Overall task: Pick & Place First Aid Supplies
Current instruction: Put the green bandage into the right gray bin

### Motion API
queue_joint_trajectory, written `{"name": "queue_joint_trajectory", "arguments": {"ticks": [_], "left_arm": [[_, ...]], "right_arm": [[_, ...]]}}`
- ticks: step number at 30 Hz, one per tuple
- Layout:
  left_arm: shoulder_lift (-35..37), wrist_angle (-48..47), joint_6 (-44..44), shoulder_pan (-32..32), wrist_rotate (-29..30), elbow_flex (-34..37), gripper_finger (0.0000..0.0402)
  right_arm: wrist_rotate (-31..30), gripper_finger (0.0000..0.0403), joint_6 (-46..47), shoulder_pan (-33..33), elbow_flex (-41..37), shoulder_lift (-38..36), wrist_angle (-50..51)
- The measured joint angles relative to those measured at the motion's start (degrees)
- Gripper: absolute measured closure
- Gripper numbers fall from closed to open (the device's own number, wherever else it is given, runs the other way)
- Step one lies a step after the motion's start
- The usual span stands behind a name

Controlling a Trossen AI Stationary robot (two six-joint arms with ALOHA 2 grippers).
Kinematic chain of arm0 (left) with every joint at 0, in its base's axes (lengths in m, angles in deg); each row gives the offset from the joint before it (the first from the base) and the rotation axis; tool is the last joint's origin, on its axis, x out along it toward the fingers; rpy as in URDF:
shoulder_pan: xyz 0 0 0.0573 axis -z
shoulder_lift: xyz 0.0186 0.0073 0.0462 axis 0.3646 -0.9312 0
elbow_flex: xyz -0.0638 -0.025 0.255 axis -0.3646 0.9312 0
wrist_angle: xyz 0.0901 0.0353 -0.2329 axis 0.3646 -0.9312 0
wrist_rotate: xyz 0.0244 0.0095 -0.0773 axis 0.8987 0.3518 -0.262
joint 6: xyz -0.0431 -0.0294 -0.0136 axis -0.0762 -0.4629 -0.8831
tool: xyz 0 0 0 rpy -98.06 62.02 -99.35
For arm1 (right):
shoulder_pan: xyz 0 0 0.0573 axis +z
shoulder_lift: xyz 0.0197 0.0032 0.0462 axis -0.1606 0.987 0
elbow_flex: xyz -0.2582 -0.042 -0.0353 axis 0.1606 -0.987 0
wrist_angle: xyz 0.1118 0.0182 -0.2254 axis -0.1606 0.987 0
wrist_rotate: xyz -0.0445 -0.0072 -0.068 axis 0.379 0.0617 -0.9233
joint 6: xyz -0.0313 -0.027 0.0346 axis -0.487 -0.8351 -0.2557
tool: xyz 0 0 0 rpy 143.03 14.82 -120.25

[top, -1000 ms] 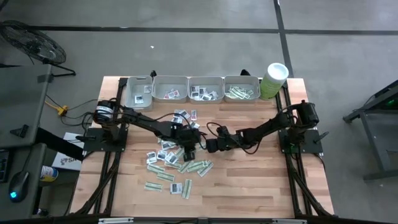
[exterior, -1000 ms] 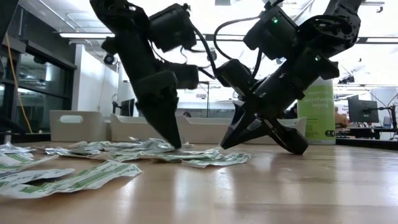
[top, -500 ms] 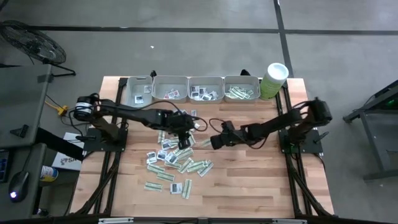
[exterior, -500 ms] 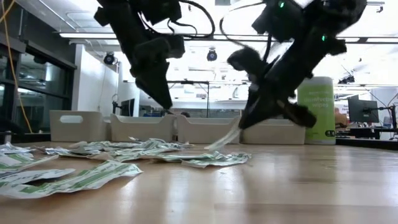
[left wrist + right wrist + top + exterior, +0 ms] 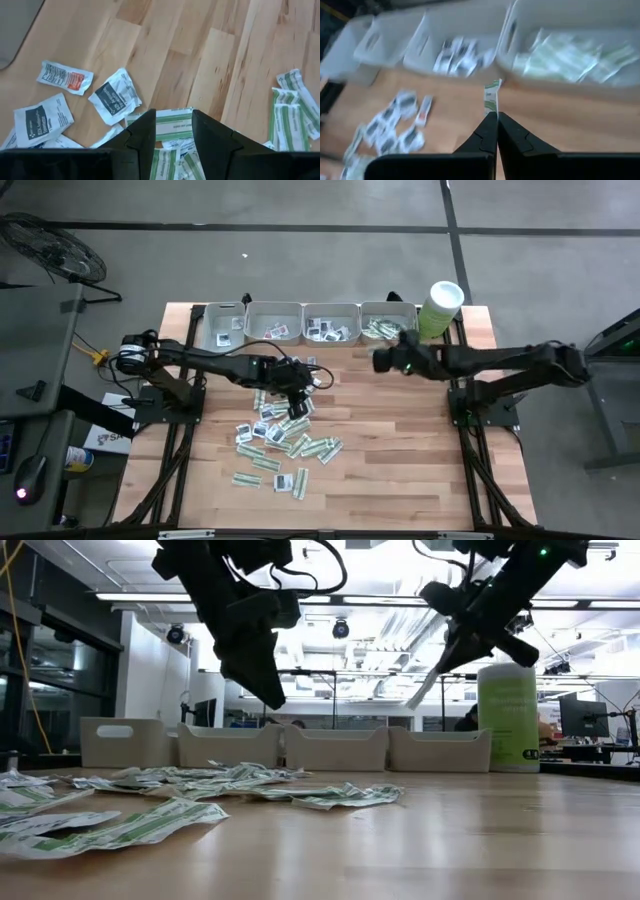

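- Right hand (image 5: 378,361) is pinched tight on one green-white strip (image 5: 492,99), lifted clear of the desk (image 5: 400,470), just short of the tray row at the far edge.
- In the low view that strip (image 5: 424,690) hangs from the fingertips, above the height of the tray rims.
- Left hand (image 5: 298,402) hovers over the pile of sachets (image 5: 280,435) mid-desk, fingers parted, nothing between them; in the wrist view a green-white strip (image 5: 172,125) lies on the wood below the gap.
- Four grey trays (image 5: 272,332) stand side by side along the far edge; the rightmost one (image 5: 390,311) holds green strips, the others hold white sachets with dark marks.
- Green tub with white lid (image 5: 440,308) stands at the far right corner, just beside the rightmost tray.
- Open room: the right half and the near strip of the desk are bare wood; the pile sits left of centre.
- Labels: white sachets (image 5: 115,96) carry a dark block with small print, one (image 5: 65,77) an orange patch; the text is too small to read.
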Motion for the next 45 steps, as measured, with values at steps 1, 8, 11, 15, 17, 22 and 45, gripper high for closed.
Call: {"name": "queue_joint_trajectory", "arguments": {"ticks": [1,8,11,15,17,22,45], "left_arm": [[0.02,0.00,-0.15,0.00,0.00,0.00,0.0275],[0.02,0.21,-1.64,0.00,1.18,0.00,0.0275],[0.02,0.22,-2.18,0.00,1.51,0.00,0.0275],[0.02,0.23,-3.59,0.00,2.44,-0.02,0.0276],[0.04,0.23,-4.51,-0.01,2.81,-0.02,0.0276],[0.06,-0.11,-6.24,-0.02,2.97,-0.04,0.0276],[28.85,17.33,-17.41,-0.02,6.49,26.19,0.0275]], "right_arm": [[-0.15,0.0403,-1.18,-1.55,0.00,-0.95,0.13],[0.78,0.0403,-8.29,-11.31,0.00,-1.50,0.09],[2.26,0.0403,-10.47,-15.51,0.00,-0.04,-0.06],[4.90,0.0403,-13.35,-21.02,0.00,2.81,-1.95],[7.09,0.0403,-14.58,-23.66,0.00,4.64,-4.28],[13.23,0.0403,-16.28,-29.16,0.02,10.32,-11.41],[23.19,0.0397,-16.11,-35.08,0.07,16.90,-12.71]]}}
